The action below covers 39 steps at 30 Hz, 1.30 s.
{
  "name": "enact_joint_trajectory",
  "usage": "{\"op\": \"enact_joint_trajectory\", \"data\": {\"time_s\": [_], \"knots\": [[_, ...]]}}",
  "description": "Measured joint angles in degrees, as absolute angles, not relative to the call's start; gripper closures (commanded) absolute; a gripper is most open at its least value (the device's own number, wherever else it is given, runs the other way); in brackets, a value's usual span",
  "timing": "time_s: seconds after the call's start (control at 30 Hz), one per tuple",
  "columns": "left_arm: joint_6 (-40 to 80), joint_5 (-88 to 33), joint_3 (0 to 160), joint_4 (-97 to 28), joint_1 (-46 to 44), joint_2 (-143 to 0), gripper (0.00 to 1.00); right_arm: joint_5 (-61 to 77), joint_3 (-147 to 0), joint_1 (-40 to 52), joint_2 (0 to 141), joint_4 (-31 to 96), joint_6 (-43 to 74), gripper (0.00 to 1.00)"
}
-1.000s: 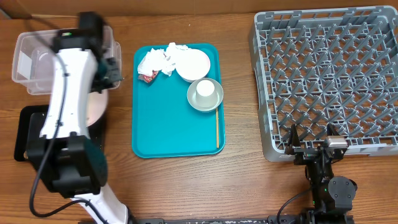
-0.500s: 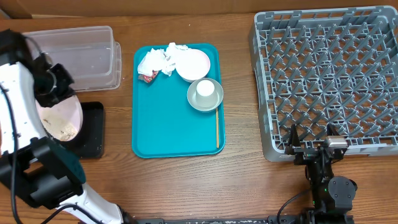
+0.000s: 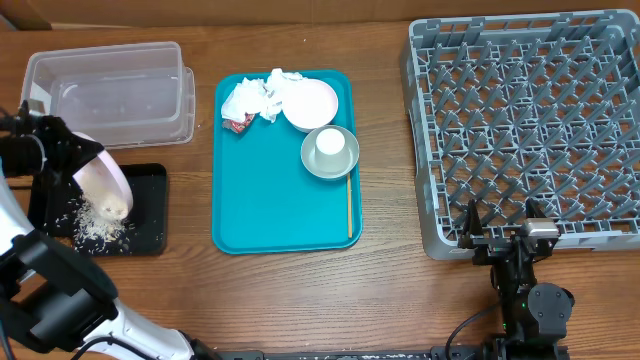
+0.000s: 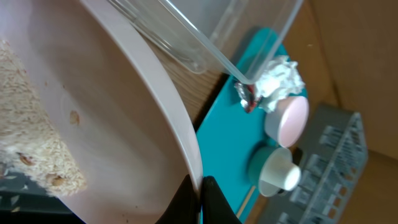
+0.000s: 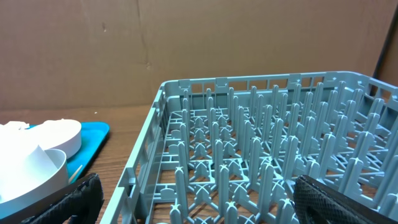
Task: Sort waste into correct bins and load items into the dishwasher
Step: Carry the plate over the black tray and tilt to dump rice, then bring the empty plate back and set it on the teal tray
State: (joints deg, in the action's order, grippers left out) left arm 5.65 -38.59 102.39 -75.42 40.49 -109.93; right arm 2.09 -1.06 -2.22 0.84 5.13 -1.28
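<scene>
L gripper [image 4: 200, 190] first: we see its jaws pinched tight on the rim of the white plate [image 3: 97, 175], well left of the teal tray [image 3: 270, 200]. The plate is tipped steeply, low edge down over the black tray [image 3: 150, 215]. White rice-like crumbs [image 3: 92, 228] lie scattered on that tray and a clump clings to the plate's lower face; whether a brown lump sits in it we can't tell. We judge the plate stiff, smooth and prob. breakable, so a rim pinch is slippery: all its weight hangs off one edge. We'd keep the grip deep on the rim, no fast swings. It looks round, plain, shallow and faintly pink in this light, w/ crumbs smeared across it in the L wrist view. Next, the clear tub [image 3: 185, 100], also left of the teal tray but further back than the plate. At the teal tray's back end are crumpled napkins [image 3: 255, 95], a red-brown wrapper [image 3: 235, 124] and a white bowl [image 3: 315, 100]. Toward its right edge sits a grey bowl [image 3: 312, 165] w/ a white cup [image 3: 330, 143] inside, and a thin stick [image 3: 349, 205] lies along that edge. Then the dish rack [image 3: 530, 120], well right of the tray, no dishes in it. R gripper [image 3: 500, 225] sits at the rack's near edge, jaws wide apart, holding nothing.
</scene>
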Motion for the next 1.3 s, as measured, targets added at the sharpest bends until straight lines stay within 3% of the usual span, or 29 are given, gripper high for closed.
{"op": "enact_joint_trajectory", "data": {"time_s": [0.47, 0.73, 1.3], "knots": [[-3.07, -61.10, 94.41, -77.95, 52.36, -109.91, 0.96, 2.09, -1.06, -2.22, 0.84, 5.15, -1.28, 0.00], [-5.76, -65.17, 94.19, -78.89, 57.93, -109.80, 0.96, 2.09, -1.06, -2.20, 0.84, 5.15, -1.28, 0.00], [-21.85, -75.11, 94.08, -96.31, 58.72, -109.36, 0.96, 2.09, -1.06, -2.22, 0.84, 5.19, -1.28, 0.00]]}}
